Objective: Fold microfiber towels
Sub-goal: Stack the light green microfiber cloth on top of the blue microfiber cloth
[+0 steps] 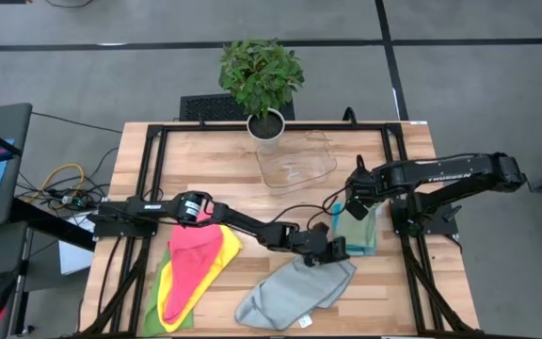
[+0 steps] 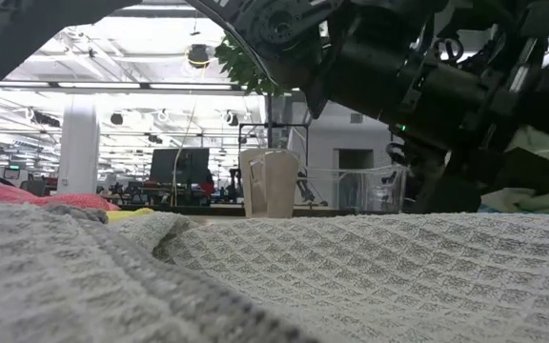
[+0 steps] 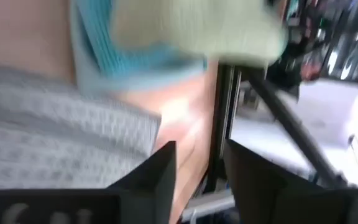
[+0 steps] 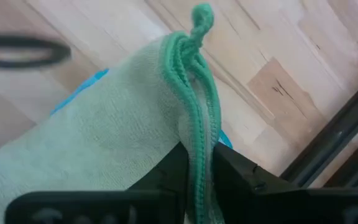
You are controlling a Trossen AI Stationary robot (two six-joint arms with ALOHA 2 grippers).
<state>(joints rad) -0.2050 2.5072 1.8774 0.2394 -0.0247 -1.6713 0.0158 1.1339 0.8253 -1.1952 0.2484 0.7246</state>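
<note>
A light grey towel [image 1: 294, 292] lies spread at the table's near middle and fills the foreground of the low view [image 2: 351, 276]. My left gripper [image 1: 337, 250] hovers low at its far right corner. It is open [image 3: 197, 171], with bare wood between its fingers, and I cannot tell if it touches the grey cloth [image 3: 61, 143] beside it. To the right a green towel [image 1: 358, 228] lies folded on a blue towel [image 1: 339, 226]. My right gripper [image 1: 354, 205] stands over the green towel's far end, shut on it [image 4: 201, 180]. My right gripper pinches the green towel's stitched hem [image 4: 199, 149] between its two fingers, close to a corner whose tip [image 4: 202, 15] sticks out past them. Two hemmed layers lie together in the gap. The fingers come steeply from above. The cloth spreads slack onto the blue towel [image 4: 79, 93].
A pile of pink, yellow and green towels [image 1: 196, 264] lies under the left arm at the near left. A clear plastic tray [image 1: 296, 162] and a potted plant [image 1: 263, 80] stand at the far middle. Black frame rails [image 1: 412, 254] run along the table's sides.
</note>
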